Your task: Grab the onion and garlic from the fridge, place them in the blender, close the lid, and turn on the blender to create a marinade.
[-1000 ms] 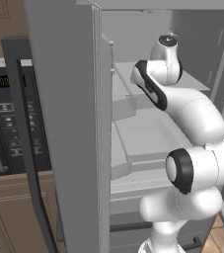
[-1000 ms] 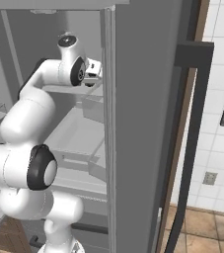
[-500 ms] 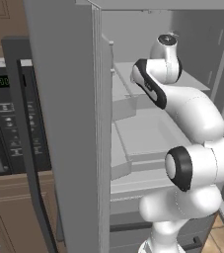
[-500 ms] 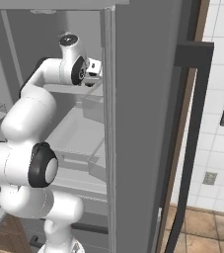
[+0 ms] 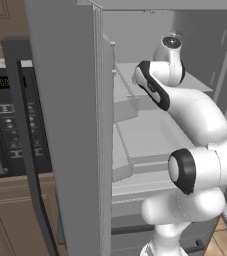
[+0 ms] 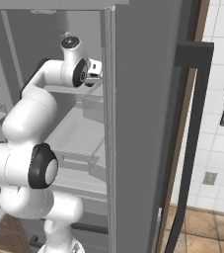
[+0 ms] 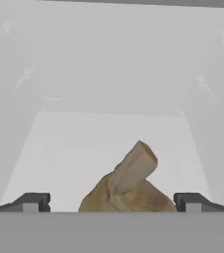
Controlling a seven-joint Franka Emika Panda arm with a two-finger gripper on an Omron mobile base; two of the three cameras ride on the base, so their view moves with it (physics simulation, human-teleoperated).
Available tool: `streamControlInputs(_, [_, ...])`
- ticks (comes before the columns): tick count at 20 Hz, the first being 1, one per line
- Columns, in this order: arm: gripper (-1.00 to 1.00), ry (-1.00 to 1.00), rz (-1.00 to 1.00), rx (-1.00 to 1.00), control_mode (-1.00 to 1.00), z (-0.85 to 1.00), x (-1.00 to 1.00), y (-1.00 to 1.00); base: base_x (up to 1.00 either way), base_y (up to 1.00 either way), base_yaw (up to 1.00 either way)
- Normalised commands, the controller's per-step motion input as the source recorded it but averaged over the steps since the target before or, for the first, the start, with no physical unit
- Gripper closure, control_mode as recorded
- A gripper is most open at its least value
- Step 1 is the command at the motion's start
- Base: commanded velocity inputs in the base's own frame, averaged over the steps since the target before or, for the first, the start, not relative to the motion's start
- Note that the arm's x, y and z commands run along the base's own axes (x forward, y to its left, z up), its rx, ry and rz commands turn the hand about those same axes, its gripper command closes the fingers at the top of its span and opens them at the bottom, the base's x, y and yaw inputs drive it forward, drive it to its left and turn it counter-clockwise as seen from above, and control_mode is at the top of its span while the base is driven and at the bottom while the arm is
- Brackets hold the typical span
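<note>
The fridge point(image 5: 65, 125) stands open, and my white arm reaches onto an upper pale grey shelf point(image 7: 108, 133). In the hand view the garlic point(image 7: 128, 185), a tan-brown knobbly lump with a stub pointing up, lies on that shelf directly between my fingertips point(image 7: 32, 202). My gripper point(image 7: 111, 205) is open, with one tip on each side of the garlic and a clear gap to it only on the left. From the right base view my hand point(image 6: 94, 74) sits just behind the fridge door's edge point(image 6: 108, 99). The onion, blender and lid are out of view.
A black microwave panel point(image 5: 5, 115) with a dark vertical handle is left of the fridge, above wooden cabinets. Lower fridge shelves and drawers point(image 5: 145, 145) lie under my arm. A white tiled wall point(image 6: 217, 148) is to the right. The shelf's back wall is some way behind the garlic.
</note>
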Motion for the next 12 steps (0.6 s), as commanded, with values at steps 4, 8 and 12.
streamControlInputs(4, [-1.0, -0.03, 0.03, 0.0, -1.0, -0.26, 0.03, 0.0, 0.0, 0.0, 0.0])
streamControlInputs(8, [1.0, 0.0, 0.0, -0.01, -1.0, -0.36, 0.0, 0.0, 0.0, 0.0, 0.0])
streamControlInputs(12, [1.0, -0.01, 0.0, 0.0, -1.0, -0.16, 0.0, 0.0, 0.0, 0.0, 0.0])
